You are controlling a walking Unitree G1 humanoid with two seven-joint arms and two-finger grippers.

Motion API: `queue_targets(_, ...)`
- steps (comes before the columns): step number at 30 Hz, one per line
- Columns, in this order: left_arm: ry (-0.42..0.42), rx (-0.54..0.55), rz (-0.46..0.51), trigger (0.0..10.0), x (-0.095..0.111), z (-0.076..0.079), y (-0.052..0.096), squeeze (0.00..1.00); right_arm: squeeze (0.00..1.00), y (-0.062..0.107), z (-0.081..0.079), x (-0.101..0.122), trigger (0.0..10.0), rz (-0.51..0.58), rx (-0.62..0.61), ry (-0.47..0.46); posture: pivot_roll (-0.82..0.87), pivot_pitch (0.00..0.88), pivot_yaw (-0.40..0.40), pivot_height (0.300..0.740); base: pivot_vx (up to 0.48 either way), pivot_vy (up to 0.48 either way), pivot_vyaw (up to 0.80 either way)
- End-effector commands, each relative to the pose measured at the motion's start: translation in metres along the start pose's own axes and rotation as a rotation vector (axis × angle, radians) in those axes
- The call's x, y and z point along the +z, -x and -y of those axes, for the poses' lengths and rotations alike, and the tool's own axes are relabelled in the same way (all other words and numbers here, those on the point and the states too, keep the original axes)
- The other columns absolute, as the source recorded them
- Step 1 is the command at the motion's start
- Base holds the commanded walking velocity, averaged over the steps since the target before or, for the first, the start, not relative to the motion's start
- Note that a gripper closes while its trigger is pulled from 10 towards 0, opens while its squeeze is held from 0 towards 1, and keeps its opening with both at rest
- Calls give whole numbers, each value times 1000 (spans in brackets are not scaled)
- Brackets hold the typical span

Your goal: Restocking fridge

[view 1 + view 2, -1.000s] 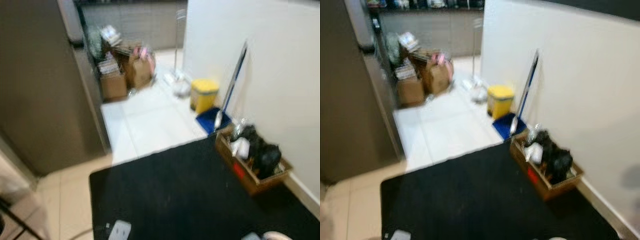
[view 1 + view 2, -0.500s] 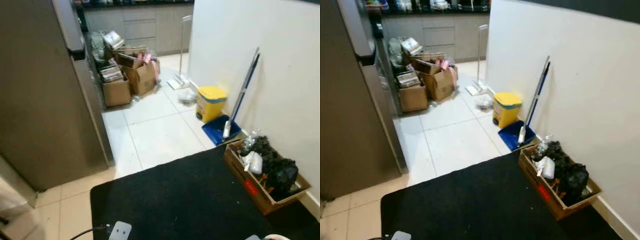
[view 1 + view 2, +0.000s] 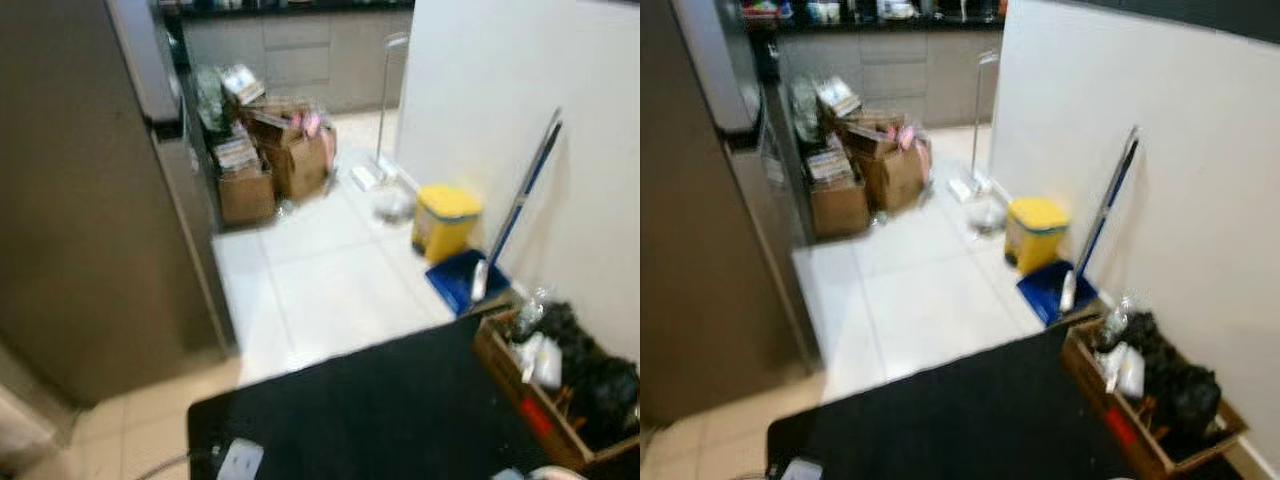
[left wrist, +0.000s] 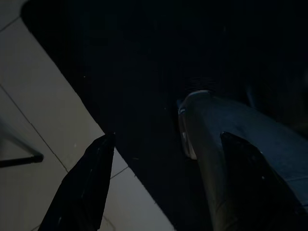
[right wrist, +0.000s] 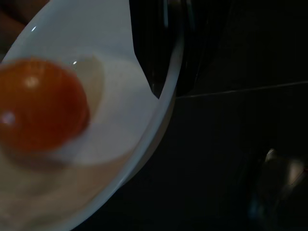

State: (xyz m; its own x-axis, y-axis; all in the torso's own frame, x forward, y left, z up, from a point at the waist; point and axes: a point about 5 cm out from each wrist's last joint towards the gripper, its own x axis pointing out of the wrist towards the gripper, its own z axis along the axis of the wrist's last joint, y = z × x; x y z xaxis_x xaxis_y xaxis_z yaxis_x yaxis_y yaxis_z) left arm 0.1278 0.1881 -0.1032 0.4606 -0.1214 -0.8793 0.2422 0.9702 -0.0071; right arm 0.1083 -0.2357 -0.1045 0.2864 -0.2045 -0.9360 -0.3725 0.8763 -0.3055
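The tall grey fridge (image 3: 90, 200) stands at the left with its door closed and a pale handle (image 3: 145, 60) along its edge. In the right wrist view a white bowl (image 5: 120, 120) holds a round orange fruit (image 5: 41, 103). My right gripper (image 5: 159, 89) is shut on the bowl's rim, one black finger (image 5: 149, 48) lying inside it. The bowl's edge (image 3: 555, 472) shows low in the left eye view. My left gripper (image 4: 167, 139) hangs open over the black mat (image 4: 144, 57) and pale tiles, holding nothing.
A black mat (image 3: 380, 410) covers the near floor. Cardboard boxes (image 3: 270, 165) are piled beyond the fridge. By the white wall (image 3: 500, 90) stand a yellow bin (image 3: 445, 220), a blue dustpan (image 3: 462, 282) and a crate of bags (image 3: 565, 390).
The whole picture has slid right and down and is a little blurred, so the camera has moved. No object in the room has shifted.
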Motion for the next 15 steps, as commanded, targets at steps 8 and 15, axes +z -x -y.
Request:
queue_targets(8,-9,-15,-43,10000,-10,4,1,0,0,0,8,1,10000,3,-25,18,25,0,-22,740,306,0,0)
queue_targets(15,-9,-19,-44,10000,-11,4,1,0,0,0,7,0,10000,1,-20,17,22,0,-20,740,304,0,0)
